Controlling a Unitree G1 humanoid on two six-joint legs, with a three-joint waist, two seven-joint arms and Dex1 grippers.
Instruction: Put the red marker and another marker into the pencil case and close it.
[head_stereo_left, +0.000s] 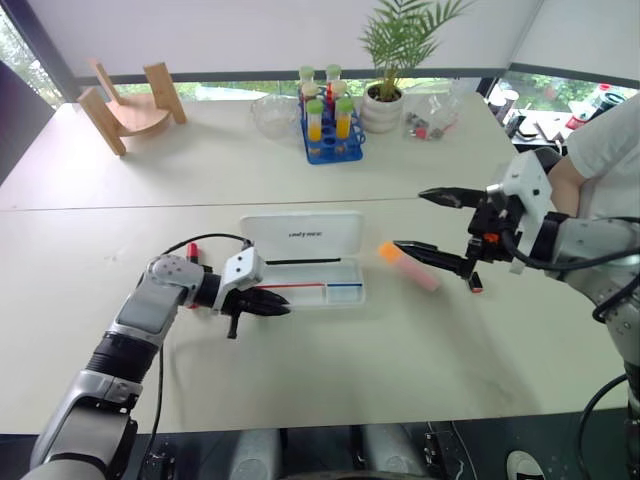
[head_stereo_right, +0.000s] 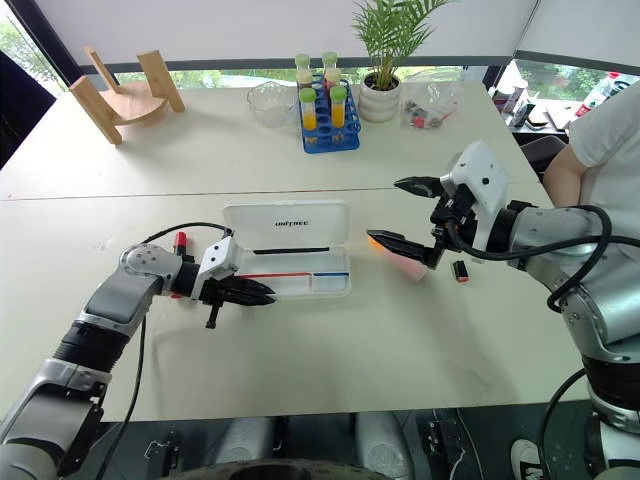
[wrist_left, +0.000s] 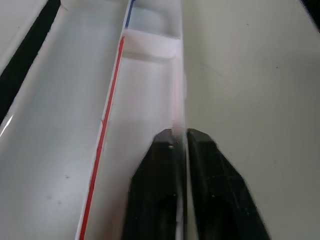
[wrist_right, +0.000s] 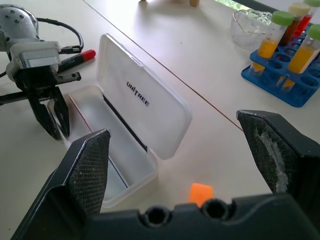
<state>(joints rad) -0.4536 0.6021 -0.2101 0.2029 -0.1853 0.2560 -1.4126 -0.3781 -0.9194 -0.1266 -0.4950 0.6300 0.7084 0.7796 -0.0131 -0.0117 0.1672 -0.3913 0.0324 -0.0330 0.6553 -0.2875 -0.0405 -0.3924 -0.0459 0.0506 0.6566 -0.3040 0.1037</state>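
Pencil case open on the bench, both markers outside it

The pencil case (head_stereo_left: 305, 265) lies lid-up; the left gripper (head_stereo_right: 262, 292) straddles its near wall, jaws slightly apart with the thin wall between them. The red marker (wrist_right: 77, 58) lies on the bench just behind that wrist. The right gripper (head_stereo_left: 433, 224) hovers with jaws wide apart over the pink marker (head_stereo_left: 408, 266), which lies just right of the case
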